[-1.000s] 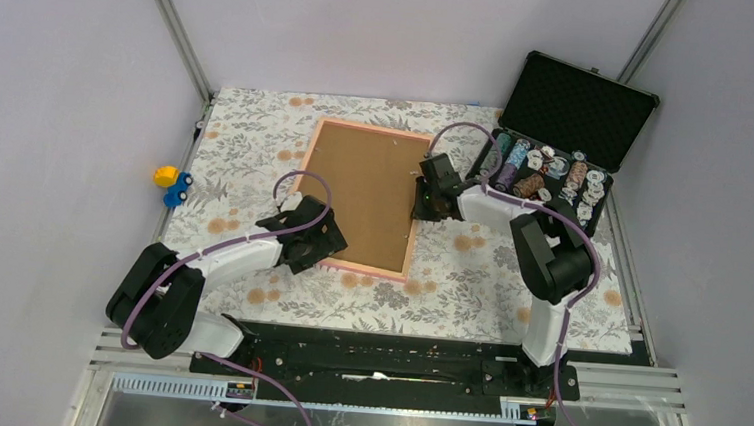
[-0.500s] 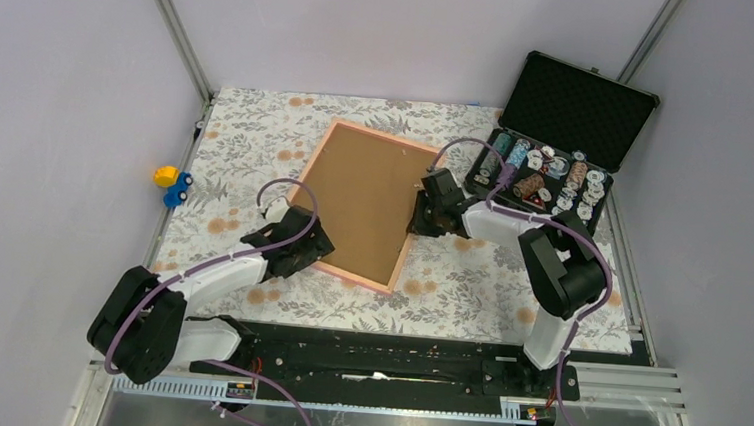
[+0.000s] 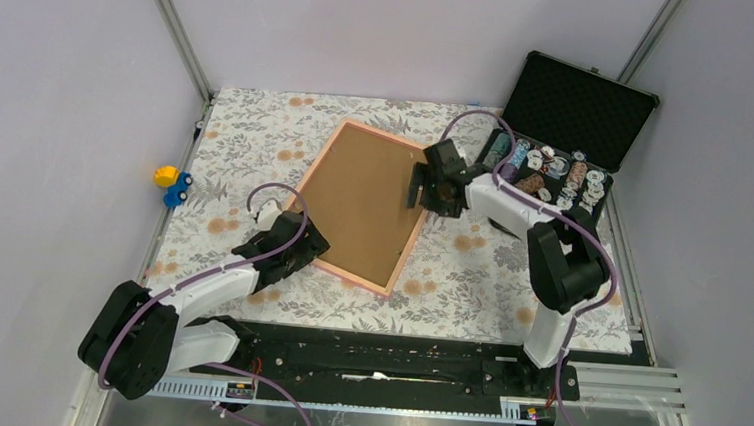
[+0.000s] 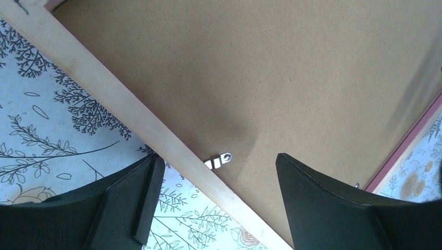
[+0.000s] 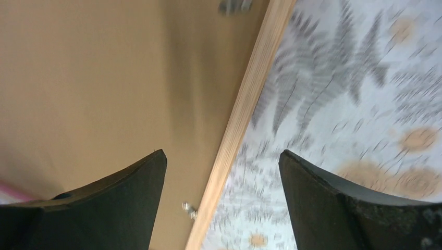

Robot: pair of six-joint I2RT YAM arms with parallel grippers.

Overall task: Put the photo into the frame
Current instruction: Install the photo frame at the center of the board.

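The salmon-pink frame point(image 3: 364, 202) lies face down and askew on the floral cloth, its brown backing board up. The photo is hidden. My left gripper point(image 3: 298, 251) hangs open over the frame's near-left edge. In the left wrist view the left gripper point(image 4: 219, 159) straddles the pale wooden rail point(image 4: 130, 112) and a small metal clip point(image 4: 220, 161). My right gripper point(image 3: 423, 188) stands open above the frame's right edge. In the right wrist view the right gripper point(image 5: 221, 153) has the rail point(image 5: 245, 104) between its spread fingers, touching nothing.
An open black case point(image 3: 572, 116) with spools and small parts stands at the back right, close behind the right arm. A yellow and blue toy point(image 3: 170, 185) sits beyond the cloth's left edge. Walls close in on both sides.
The frame has swung so its far end points right. My right gripper has opened and let go of the frame's right edge. The left gripper has moved only slightly.
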